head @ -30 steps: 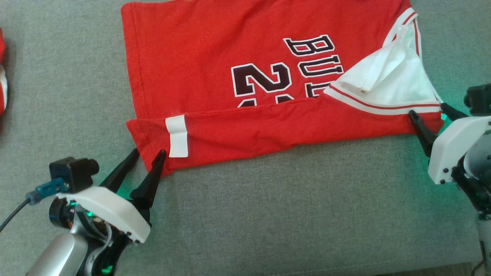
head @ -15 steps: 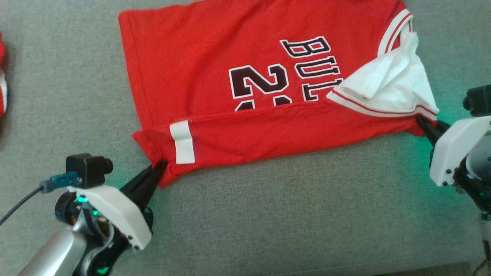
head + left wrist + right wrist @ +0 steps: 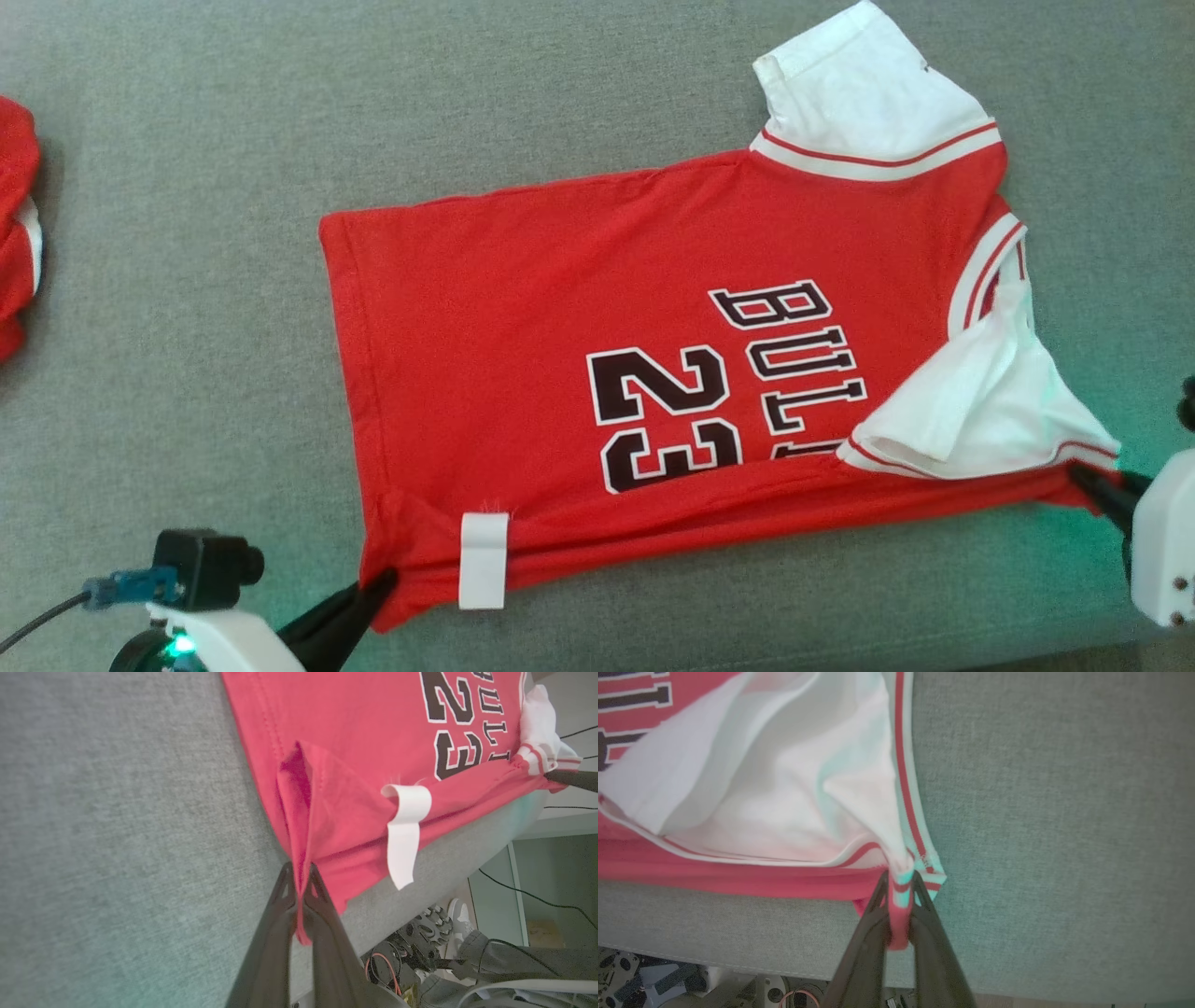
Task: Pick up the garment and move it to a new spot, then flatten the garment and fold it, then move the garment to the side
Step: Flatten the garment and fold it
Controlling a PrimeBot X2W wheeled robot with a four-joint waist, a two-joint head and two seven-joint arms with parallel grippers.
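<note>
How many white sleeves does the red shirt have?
2. One white sleeve lies flat at the far edge of the red shirt. The other sleeve is folded over its near edge, next to the right gripper.

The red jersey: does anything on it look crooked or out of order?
Yes. On the jersey, the near white sleeve is folded inward over the lettering, while the far sleeve lies spread out. The near edge is bunched, and a white tag sticks out there.

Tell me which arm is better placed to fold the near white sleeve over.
Right: the right pincer is shut on the jersey corner beside that sleeve; the left pincer grips the near hem corner.
</note>
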